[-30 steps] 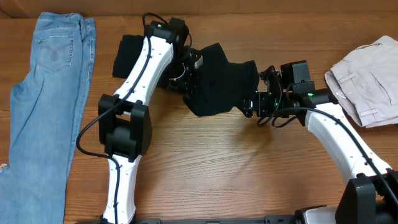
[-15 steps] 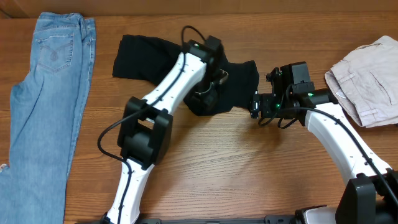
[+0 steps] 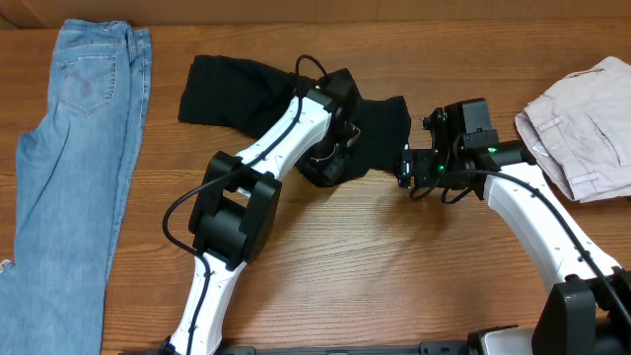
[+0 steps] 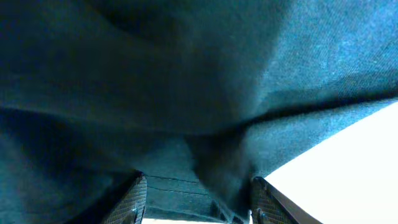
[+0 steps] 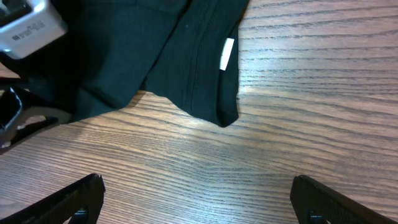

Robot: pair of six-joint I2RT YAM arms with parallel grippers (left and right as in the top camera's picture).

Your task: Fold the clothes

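The clothes (image 3: 227, 89) are a black garment lying across the far middle of the table, its right part doubled over into a thicker bundle. My left gripper (image 3: 330, 156) is pressed down on that bundle. In the left wrist view dark fabric (image 4: 186, 93) fills the frame, and the left gripper (image 4: 199, 202) stands open with cloth lying loose between its fingers. My right gripper (image 3: 405, 166) hovers open just right of the garment's near corner. Below the right gripper (image 5: 199, 199) is bare wood, and beyond it are the hem (image 5: 155, 50) and a small white tag (image 5: 227, 54).
Light blue jeans (image 3: 74, 148) lie lengthwise along the left edge. A folded pale beige garment (image 3: 582, 128) sits at the far right. The wooden table (image 3: 375, 256) is bare in front of both arms.
My left arm has swung right and toward the front, coming down onto the garment's right part; its jaws have widened. The right arm has moved slightly to the right.
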